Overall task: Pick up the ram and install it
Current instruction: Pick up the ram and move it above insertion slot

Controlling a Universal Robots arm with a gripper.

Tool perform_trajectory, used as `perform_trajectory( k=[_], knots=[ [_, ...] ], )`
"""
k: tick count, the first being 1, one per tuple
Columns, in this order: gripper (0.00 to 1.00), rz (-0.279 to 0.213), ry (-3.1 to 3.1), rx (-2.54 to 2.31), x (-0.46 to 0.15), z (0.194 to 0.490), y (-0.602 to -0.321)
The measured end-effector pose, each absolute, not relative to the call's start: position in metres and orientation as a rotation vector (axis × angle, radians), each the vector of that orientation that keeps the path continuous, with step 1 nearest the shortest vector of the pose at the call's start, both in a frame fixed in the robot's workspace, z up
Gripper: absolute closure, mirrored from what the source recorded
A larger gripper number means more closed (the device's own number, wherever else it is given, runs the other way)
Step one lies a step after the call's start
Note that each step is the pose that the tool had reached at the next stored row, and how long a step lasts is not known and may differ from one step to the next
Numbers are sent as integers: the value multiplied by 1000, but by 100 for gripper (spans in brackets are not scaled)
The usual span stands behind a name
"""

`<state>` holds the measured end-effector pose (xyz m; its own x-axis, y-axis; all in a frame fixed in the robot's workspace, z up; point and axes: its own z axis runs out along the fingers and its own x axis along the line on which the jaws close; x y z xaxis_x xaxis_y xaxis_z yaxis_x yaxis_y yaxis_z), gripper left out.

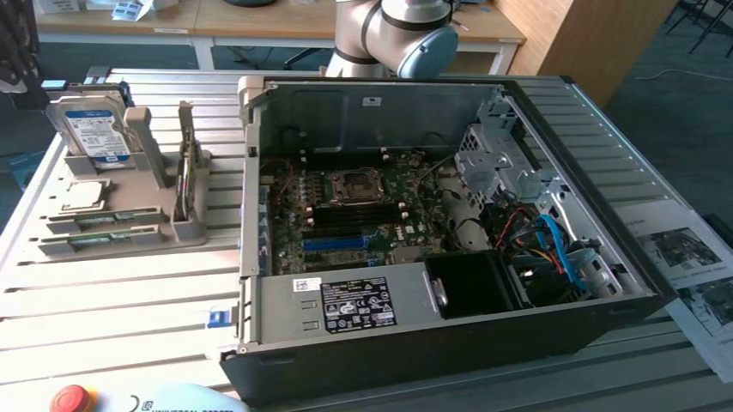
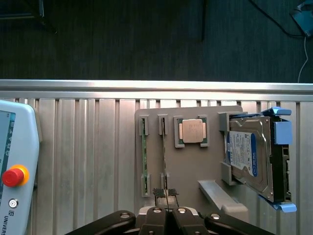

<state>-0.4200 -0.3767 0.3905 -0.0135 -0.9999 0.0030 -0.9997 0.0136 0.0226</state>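
Gripper point(image 2: 166, 193), closed, near ram point(image 2: 164, 154) in wrist view.

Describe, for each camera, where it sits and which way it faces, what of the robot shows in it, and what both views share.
Exterior view: off the arm, high beside the table, looking down into the open computer case; the arm's grey joint shows behind it.
Wrist view: on the wrist, looking straight down on the grey holder; the shut gripper shows.
Shared: the holder with its hard drive, CPU and ram sticks.
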Motion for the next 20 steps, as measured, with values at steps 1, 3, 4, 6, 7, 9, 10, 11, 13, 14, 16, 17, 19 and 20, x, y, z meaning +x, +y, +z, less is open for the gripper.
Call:
perform_trajectory(
  k=[1, 3, 4, 6, 7, 9, 10, 11, 13, 14, 16, 17, 19, 20],
  knots=[
    [84, -22, -2224, 2194, -420, 391, -377],
    [76, -22, -2224, 2194, -420, 391, -377],
    [76, -22, -2224, 2194, -420, 391, -377],
    [76, -22, -2224, 2194, -420, 391, -377],
    [76, -22, -2224, 2194, -420, 391, -377],
    [76, -22, -2224, 2194, -420, 390, -377],
    [76, -22, -2224, 2194, -420, 390, -377],
    [76, -22, -2224, 2194, -420, 390, -377],
    [76, -22, -2224, 2194, -420, 389, -377],
    [76, -22, -2224, 2194, -420, 388, -377],
    [76, -22, -2224, 2194, -420, 386, -377],
    [76, -22, -2224, 2194, -420, 385, -377],
    [76, -22, -2224, 2194, -420, 382, -377],
    [76, -22, -2224, 2194, -420, 380, -377]
  ],
)
